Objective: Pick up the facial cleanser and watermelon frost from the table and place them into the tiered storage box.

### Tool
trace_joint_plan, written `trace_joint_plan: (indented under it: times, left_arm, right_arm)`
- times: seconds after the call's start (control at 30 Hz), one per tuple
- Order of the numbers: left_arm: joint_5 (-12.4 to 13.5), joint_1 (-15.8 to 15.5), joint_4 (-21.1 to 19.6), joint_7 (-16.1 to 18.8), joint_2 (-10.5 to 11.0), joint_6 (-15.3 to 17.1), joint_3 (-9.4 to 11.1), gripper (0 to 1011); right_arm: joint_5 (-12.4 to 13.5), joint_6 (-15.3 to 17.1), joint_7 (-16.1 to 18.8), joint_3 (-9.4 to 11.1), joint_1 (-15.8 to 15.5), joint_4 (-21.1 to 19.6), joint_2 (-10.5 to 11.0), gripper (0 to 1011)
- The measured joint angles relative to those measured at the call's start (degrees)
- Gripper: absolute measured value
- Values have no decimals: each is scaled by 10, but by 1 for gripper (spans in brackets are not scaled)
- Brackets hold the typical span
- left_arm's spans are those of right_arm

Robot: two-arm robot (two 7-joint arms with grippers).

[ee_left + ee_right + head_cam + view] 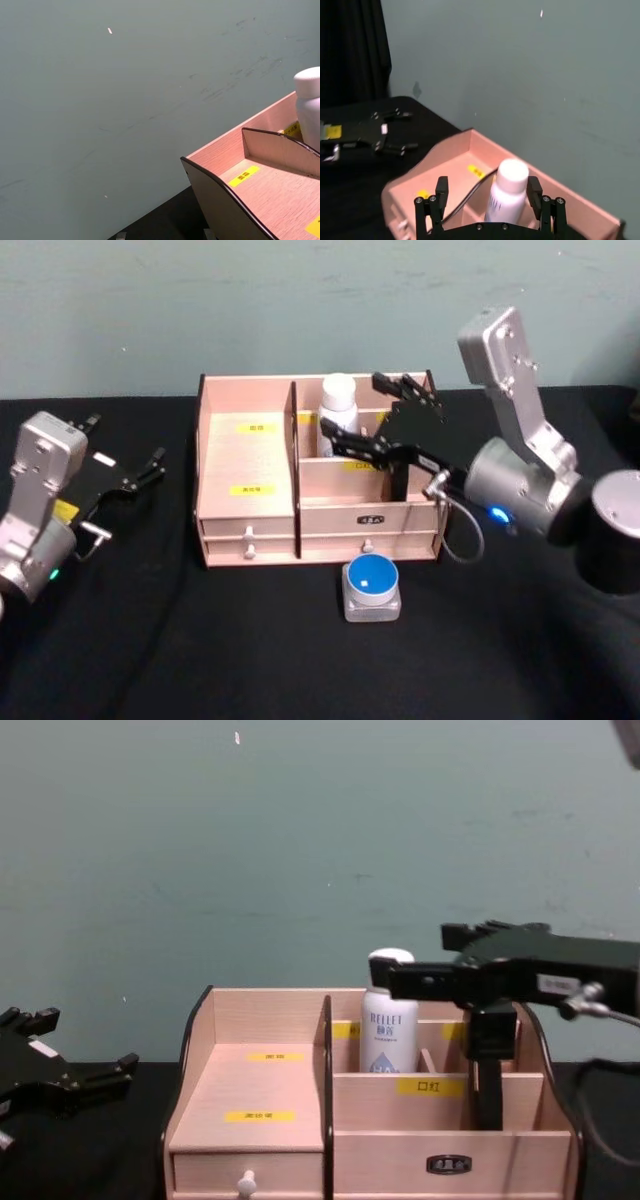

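Facial cleanser [338, 412]: upright in the rear compartment of the tiered storage box [247, 455].
Right gripper [352, 405]: spread wide astride the cap, holding nothing.
Watermelon frost [372, 588]: on the tabletop [200, 640], just before the drawers.
Left gripper [128, 445]: parked left, fingers apart, empty.
Advice: rise straight up clear of the cap.

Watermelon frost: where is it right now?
In the head view, the watermelon frost stands on the table just in front of the tiered storage box, by its right drawer. The right gripper hovers over the box behind it.

head: high, downward | chest: low, level | both share tiered storage box [225, 460]
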Motion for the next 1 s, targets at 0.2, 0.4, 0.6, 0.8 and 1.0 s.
trace_joint_plan:
  times: [0.2, 0.4, 0.6, 0.8, 1.0]
  left_arm:
    - [0, 0, 0, 0, 0, 0, 0, 1001]
    - [0, 0, 0, 0, 0, 0, 0, 1001]
    - [0, 0, 0, 0, 0, 0, 0, 1001]
    - [0, 0, 0, 0, 0, 0, 0, 1001]
    - [0, 0, 0, 0, 0, 0, 0, 1001]
  right_arm:
    - [8, 46, -20, 13, -63, -78, 33, 1000]
    - [14, 72, -40, 27, -125, -120, 52, 1000]
    - [18, 80, -52, 36, -167, -135, 57, 1000]
    - [24, 81, -52, 42, -196, -141, 60, 1000]
    - [26, 84, -46, 36, -206, -134, 61, 1000]
